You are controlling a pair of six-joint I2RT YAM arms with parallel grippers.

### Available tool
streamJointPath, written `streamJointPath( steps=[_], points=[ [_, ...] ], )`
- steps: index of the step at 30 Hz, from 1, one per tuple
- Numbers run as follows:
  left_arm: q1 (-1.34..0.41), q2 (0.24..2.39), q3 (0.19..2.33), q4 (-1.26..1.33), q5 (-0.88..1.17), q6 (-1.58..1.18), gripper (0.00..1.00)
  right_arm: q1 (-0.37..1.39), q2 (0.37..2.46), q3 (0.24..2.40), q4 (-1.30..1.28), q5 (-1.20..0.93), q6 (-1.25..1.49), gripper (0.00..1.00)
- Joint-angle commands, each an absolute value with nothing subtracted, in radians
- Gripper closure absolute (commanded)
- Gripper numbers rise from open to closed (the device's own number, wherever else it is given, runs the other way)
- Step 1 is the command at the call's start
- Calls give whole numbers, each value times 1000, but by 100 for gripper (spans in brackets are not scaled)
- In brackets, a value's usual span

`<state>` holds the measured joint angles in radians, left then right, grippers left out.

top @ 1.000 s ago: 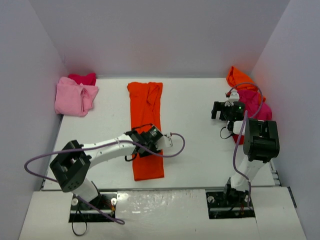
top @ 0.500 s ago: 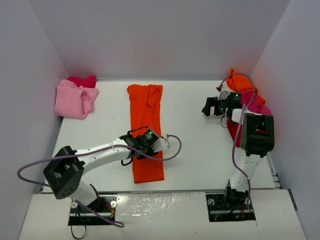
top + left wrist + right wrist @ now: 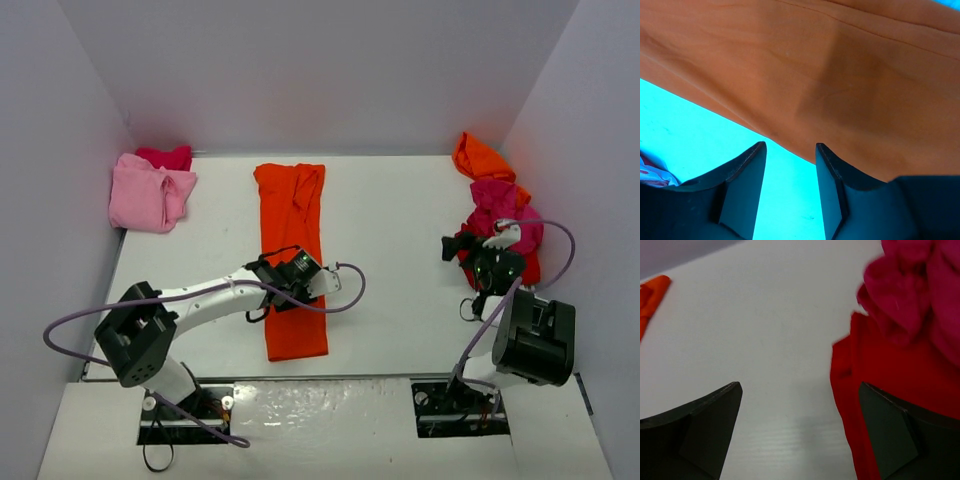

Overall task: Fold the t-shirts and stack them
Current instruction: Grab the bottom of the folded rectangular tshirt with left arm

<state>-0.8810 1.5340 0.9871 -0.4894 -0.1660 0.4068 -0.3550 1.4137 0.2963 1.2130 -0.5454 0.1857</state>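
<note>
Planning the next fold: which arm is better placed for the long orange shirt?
Left. The left gripper sits right over the orange shirt at its edge; the right gripper is away beside the red shirt.

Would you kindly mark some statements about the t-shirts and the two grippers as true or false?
1. The orange-red t-shirt lies as a long narrow strip in the middle of the table. True.
2. The right gripper is shut on the red t-shirt. False: its jaws stand wide open with bare table and the red t-shirt's edge between them, and the rest of the t-shirt lies beside it.
3. The light pink t-shirt lies in the table's far left corner. True.
4. The left gripper is over the pile at the right. False: it is over the orange-red t-shirt.
</note>
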Motion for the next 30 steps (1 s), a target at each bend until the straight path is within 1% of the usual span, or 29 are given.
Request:
streamJointPath(
  steps=[1,2,4,6,7,8,9,11,14,19,24,27,29,30],
  points=[
    [-879,1551,1037,-491,-176,400,60,-385,1585,266,1580,-496,229,0],
    [-879,1554,1046,-496,-176,397,60,-389,1593,255,1620,-489,227,0],
    [-879,1554,1048,-504,-166,393,61,-330,1585,241,1630,-447,151,0],
    [-878,1555,1042,-490,-165,394,62,-124,1609,271,1579,-335,-48,0],
    [-879,1558,1041,-486,-169,396,62,-54,1634,307,1508,-255,-85,0],
    [-879,1561,1043,-486,-172,397,62,-54,1625,340,1396,-222,-81,0],
    [-879,1558,1040,-488,-173,399,62,-55,1621,348,1454,-197,-74,0],
    [-878,1527,1018,-470,-168,399,62,-68,1625,320,1487,-249,-83,0],
    [-879,1510,1007,-473,-162,411,63,-81,1625,337,1437,-286,-73,0],
    [-944,1480,1096,-647,-113,391,62,-84,1621,330,1458,-297,-71,0],
    [-1044,1443,1097,-784,-85,391,65,-80,1621,332,1451,-290,-73,0],
    [-1109,1426,1018,-759,-106,381,66,-80,1621,332,1451,-287,-73,0],
    [-1111,1417,941,-684,-110,364,71,-80,1621,331,1451,-287,-74,0],
    [-1111,1416,939,-627,-132,347,74,-81,1621,333,1451,-287,-74,0]
  ],
)
